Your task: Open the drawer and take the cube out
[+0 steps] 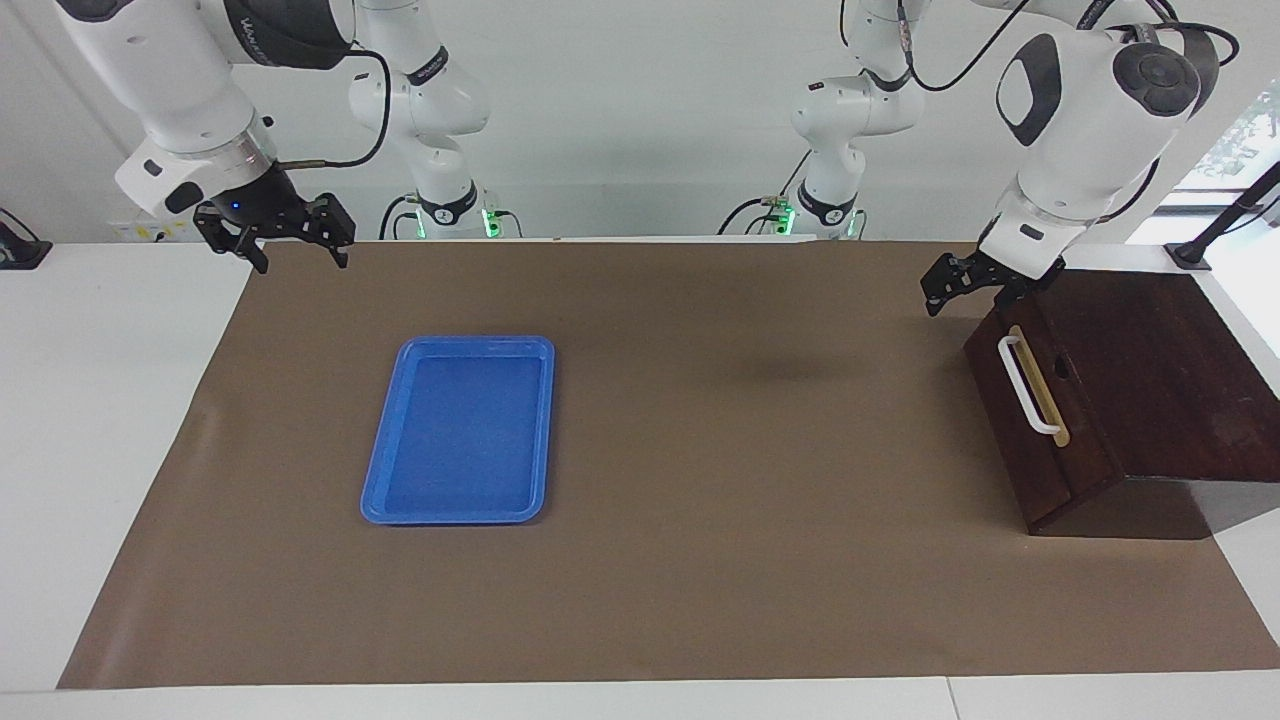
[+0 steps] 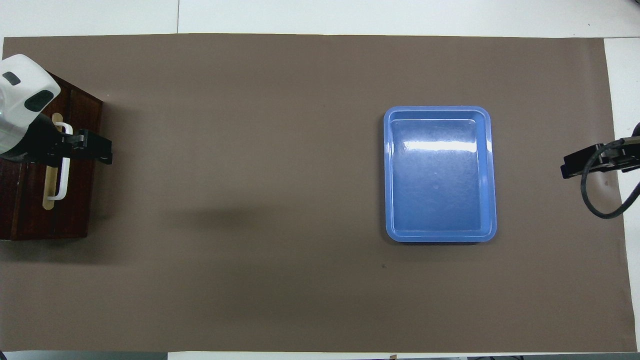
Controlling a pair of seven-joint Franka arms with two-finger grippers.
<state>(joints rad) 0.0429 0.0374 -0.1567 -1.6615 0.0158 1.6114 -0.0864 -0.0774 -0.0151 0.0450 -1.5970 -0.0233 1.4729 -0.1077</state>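
Table (image 1: 640, 600) w/ brown mat carries everything; biggest item is the dark wooden box (image 1: 1160, 380) at the left arm's end, its drawer (image 1: 1040, 420) shut flush, front facing the table's middle, white bar handle (image 1: 1025, 385) running along a tan strip. Blue tray (image 1: 460, 430) lies flat on the mat toward the right arm's end, well apart from the box, nothing in it. Cube not visible anywhere; prob. inside the shut drawer, can't confirm. Step in hand, as I judge it: get the left tool onto the handle and pull the drawer out. To do it well: drop the tool so one finger goes between bar and strip, other finger outside, centred along the bar's length rather than at an end, so the pull doesn't skew the drawer; then pull straight out along the drawer's travel, toward the tray, no lifting. Box may slide on the mat if the pull is jerky, so slow and steady. Leave the drawer open enough for a clear reach in from above. Left tool (image 1: 962, 283) hangs just above the box's top edge near the handle's upper end, fingers spread wide, released, holding nothing, not touching the bar as far as the facing view shows. Right tool (image 1: 275, 238) waits in the air over the mat's edge at its own end, also spread wide, empty.
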